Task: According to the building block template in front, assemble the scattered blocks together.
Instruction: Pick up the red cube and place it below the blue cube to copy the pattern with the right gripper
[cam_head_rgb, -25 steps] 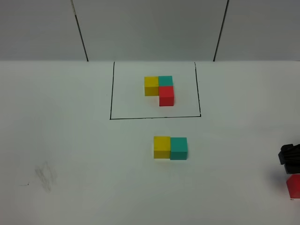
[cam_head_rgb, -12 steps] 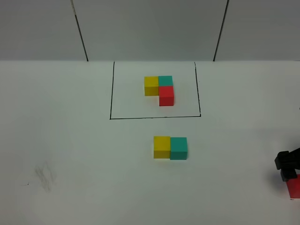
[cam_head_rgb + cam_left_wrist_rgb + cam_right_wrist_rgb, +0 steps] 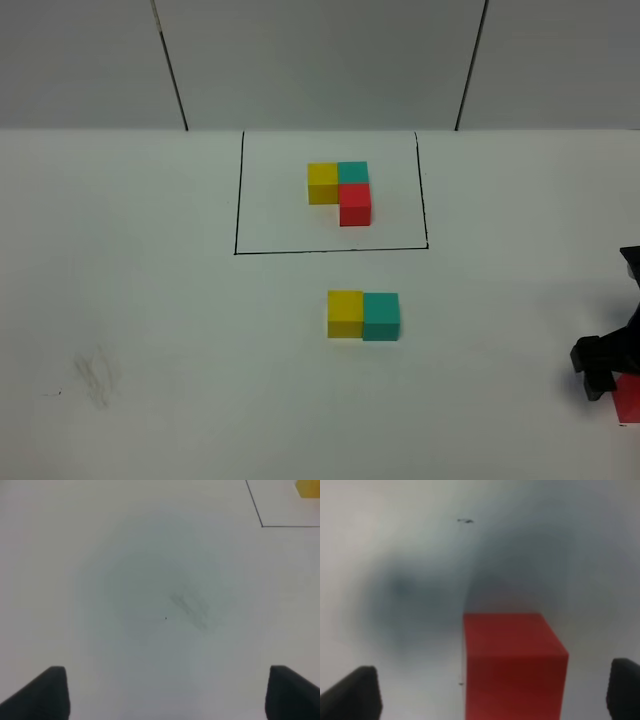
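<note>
Spreading across nearly the whole high view, the tabletop (image 3: pixel 150 300) was a plain, matte white surface without any pattern. Behind it stood pale grey wall panels (image 3: pixel 320 60), smooth and flat, separated by two thin dark seams. At the far side of the tabletop a thin black rectangle (image 3: pixel 330 251) was drawn, and its lines were slightly uneven.

The left gripper (image 3: pixel 167 692) hung above bare tabletop. Its two dark, blunt fingertips (image 3: pixel 47 692) stood wide apart and nothing was between them, so it was released. The right gripper (image 3: pixel 487 700) was at the right edge of the high view, low over the tabletop. Its black fingertips (image 3: pixel 350 695) were spread on both sides of the red cube (image 3: pixel 512 665), with a gap on each side, so it was not grasping.

Inside the rectangle sat the template (image 3: pixel 341 190), an L shape of three cubes with sharp edges and dull, solid colour: yellow, teal beside it, and red in front of the teal one.

In front of the rectangle, near the middle, the yellow cube (image 3: pixel 345 313) and the teal cube (image 3: pixel 381 316) touched side by side. The red cube lay well apart from them, at the right edge.

On the left, a faint grey smudge (image 3: pixel 95 378) marked the white surface.
</note>
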